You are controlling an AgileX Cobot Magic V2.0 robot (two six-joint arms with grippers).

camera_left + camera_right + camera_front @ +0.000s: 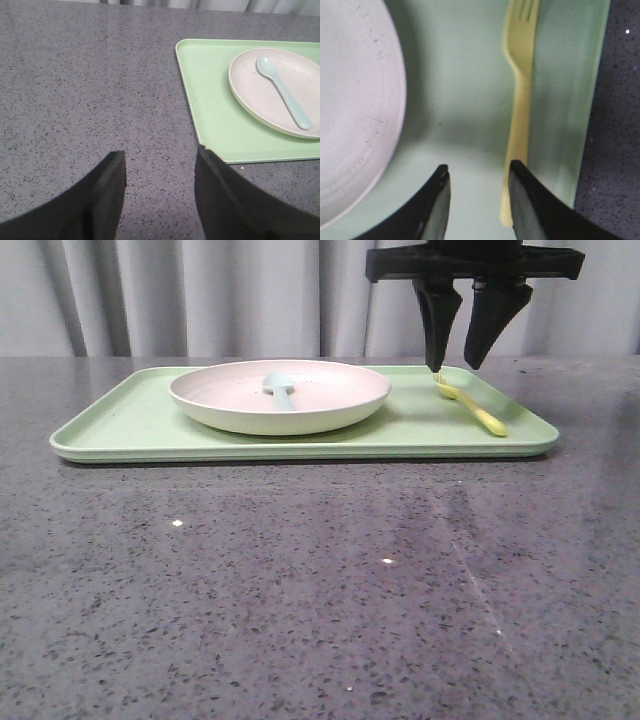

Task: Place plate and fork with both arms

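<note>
Right gripper (pixel 456 362): hovering over the tray's right end with jaws standing apart and holding nothing; fingertips sitting just above the far end of the fork, as the front view shows.
Right fingers (pixel 532 200): one is overlapping the fork's handle in the right wrist view; whether it is touching cannot be told.
Left gripper (pixel 160 165): hanging open and empty over bare table, just off the tray's near-left corner.
Fork (pixel 519 100): lying flat on the tray, close along the raised right rim, well apart from the plate.
Plate (pixel 280 395): resting on the tray, left of centre, rim up.
Spoon (pixel 283 90): pale blue, lying inside the plate.
Tray (pixel 130 425): sitting flat on the grey table (pixel 300 590).
Risk, right side: the fork is lying thin, flat and off-centre between the jaws; closing could push it against the rim or pinch it askew.
Risk, left side: lifting the plate could slide the spoon out.
</note>
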